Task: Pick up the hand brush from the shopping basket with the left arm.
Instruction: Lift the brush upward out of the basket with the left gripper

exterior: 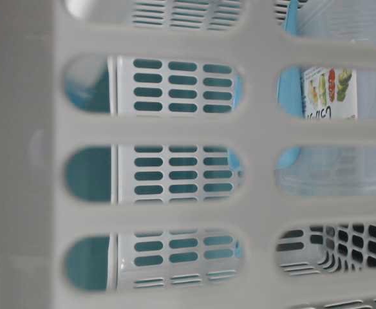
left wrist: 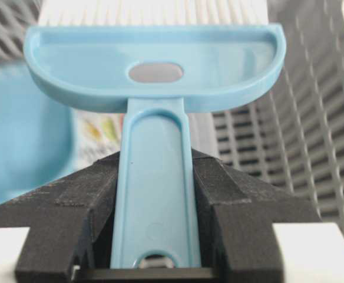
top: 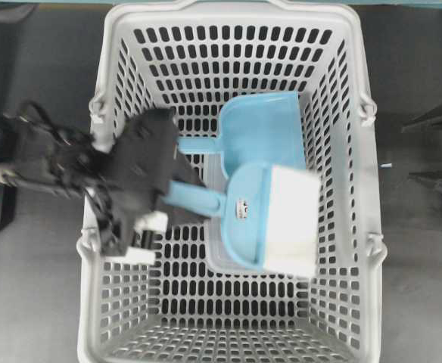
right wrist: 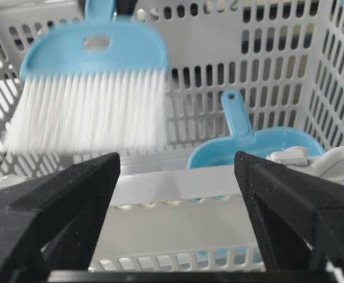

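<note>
My left gripper (top: 182, 189) is shut on the thin handle of the light-blue hand brush (top: 270, 219). The brush's white bristles point toward the right wall of the light-grey shopping basket (top: 130, 91). In the left wrist view the black fingers (left wrist: 89, 200) clamp both sides of the handle (left wrist: 155, 194), with the brush head (left wrist: 154, 65) above them. In the right wrist view the brush (right wrist: 92, 88) hangs clear of the basket floor, bristles down and slightly blurred. My right gripper (right wrist: 177, 162) is open and empty, just outside the basket rim (right wrist: 178, 183).
A bristle-less blue dustpan (top: 263, 132) lies on the basket floor beside the brush; it also shows in the right wrist view (right wrist: 260, 147). A clear plastic box (exterior: 329, 167) with a vegetable label sits under the brush. The table-level view looks through the basket's slotted wall (exterior: 175, 129).
</note>
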Controlling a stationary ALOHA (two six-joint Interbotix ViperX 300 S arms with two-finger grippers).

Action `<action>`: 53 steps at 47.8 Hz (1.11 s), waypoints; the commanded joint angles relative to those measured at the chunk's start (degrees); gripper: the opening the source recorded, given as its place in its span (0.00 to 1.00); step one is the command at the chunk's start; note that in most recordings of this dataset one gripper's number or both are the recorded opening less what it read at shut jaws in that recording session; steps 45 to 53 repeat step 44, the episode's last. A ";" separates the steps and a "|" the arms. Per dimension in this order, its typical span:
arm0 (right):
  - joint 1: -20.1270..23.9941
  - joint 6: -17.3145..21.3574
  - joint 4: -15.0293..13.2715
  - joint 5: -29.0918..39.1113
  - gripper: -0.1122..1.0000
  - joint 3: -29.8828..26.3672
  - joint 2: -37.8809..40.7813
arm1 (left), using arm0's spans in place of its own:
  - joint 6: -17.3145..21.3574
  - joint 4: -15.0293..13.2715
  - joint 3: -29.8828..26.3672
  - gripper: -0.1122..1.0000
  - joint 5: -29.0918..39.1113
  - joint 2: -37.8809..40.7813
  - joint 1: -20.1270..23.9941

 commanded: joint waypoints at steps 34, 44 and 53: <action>-0.09 0.18 0.09 -1.41 0.78 -0.44 0.35 | 2.64 0.18 7.56 0.33 -15.91 -9.84 1.58; -0.09 0.18 0.09 -1.41 0.78 -0.35 0.35 | 2.64 0.18 7.73 0.33 -16.17 -9.67 1.49; -0.09 0.18 0.09 -1.41 0.78 -0.35 0.35 | 2.64 0.18 7.73 0.33 -16.17 -9.67 1.49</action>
